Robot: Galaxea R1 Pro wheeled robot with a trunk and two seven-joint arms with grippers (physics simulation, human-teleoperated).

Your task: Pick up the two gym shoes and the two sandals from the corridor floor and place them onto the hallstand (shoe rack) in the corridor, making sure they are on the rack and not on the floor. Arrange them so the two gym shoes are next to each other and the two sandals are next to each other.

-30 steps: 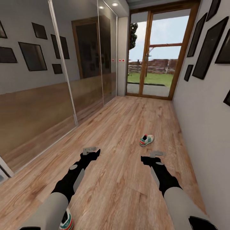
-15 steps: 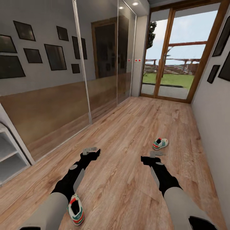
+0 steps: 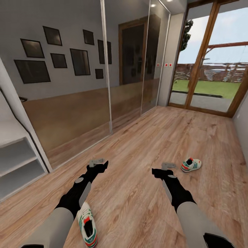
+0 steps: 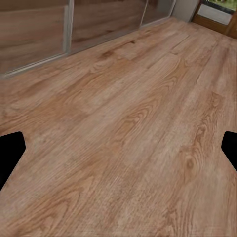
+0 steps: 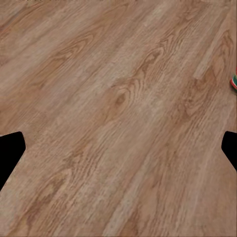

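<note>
At far left we see the hallstand (image 3: 15, 162) with its open shelves beside the mirrored wardrobe (image 3: 86, 103). One gym shoe (image 3: 87, 228) lies on the corridor floor (image 3: 137, 199) beside our left forearm. Our left gripper (image 3: 97, 161) and right gripper (image 3: 168, 166) hover spread wide, holding nothing. The other gym shoe (image 3: 190, 165) lies just right of the right gripper.
</note>
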